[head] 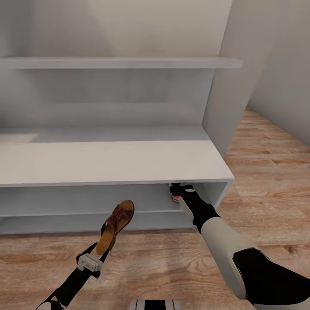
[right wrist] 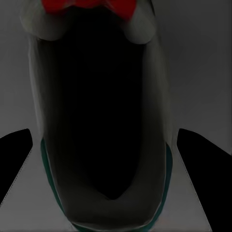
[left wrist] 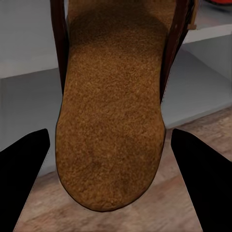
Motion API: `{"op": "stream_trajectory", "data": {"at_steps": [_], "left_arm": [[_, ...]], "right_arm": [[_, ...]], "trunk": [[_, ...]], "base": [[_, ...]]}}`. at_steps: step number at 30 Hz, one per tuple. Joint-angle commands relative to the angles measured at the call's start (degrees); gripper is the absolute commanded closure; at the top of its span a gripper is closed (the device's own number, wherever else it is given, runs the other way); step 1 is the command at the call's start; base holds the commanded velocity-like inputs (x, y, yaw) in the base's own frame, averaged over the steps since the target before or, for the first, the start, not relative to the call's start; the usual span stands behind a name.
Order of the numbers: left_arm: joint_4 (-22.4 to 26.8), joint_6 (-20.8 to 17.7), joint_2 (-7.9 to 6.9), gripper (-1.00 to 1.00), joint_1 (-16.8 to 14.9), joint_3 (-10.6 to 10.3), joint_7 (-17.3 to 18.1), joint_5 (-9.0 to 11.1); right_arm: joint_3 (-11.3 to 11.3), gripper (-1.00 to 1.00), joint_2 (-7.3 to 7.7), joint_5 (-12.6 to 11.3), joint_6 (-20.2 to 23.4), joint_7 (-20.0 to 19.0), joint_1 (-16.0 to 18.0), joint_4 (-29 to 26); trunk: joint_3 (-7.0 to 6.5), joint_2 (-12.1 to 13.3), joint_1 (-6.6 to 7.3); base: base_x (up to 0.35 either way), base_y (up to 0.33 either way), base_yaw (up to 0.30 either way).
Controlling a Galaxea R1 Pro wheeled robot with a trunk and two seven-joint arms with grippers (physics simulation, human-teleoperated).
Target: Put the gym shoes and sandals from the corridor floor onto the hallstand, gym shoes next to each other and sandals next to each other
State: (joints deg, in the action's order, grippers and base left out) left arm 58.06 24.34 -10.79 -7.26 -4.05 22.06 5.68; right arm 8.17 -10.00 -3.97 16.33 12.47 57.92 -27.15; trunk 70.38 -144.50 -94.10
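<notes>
While the left gripper [head: 104,249] grasps a sandal [head: 115,226], the right gripper's grip on the half-hidden gym shoe [head: 175,196] is unclear.

sandal [head: 116,226] before hallstand [head: 129,161], gym shoe [head: 175,196] in its right compartment

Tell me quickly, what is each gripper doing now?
Left gripper: closed on a sandal.
Right gripper: at a gym shoe, grip unclear.
</notes>
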Motion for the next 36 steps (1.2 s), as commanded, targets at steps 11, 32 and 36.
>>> {"op": "stream_trajectory", "data": {"at_steps": [11,32,36], "left_arm": [[0.0,0.0,-0.02,1.00,0.0,0.0,0.0,0.0],[0.0,0.0,-0.01,1.00,0.0,0.0,0.0,0.0],[0.0,0.0,-0.02,1.00,0.0,0.0,0.0,0.0]], "right_arm": [[0.0,1.00,0.00,0.0,0.0,0.0,0.0,0.0],[0.0,-1.00,0.00,0.0,0.0,0.0,0.0,0.0],[0.0,-1.00,0.00,0.0,0.0,0.0,0.0,0.0]], "trunk": [[0.00,0.0,0.00],[0.00,0.0,0.00],[0.00,0.0,0.00]], "base": [[0.066,0.000,0.000],[0.005,0.000,0.000],[0.000,0.000,0.000]]}}
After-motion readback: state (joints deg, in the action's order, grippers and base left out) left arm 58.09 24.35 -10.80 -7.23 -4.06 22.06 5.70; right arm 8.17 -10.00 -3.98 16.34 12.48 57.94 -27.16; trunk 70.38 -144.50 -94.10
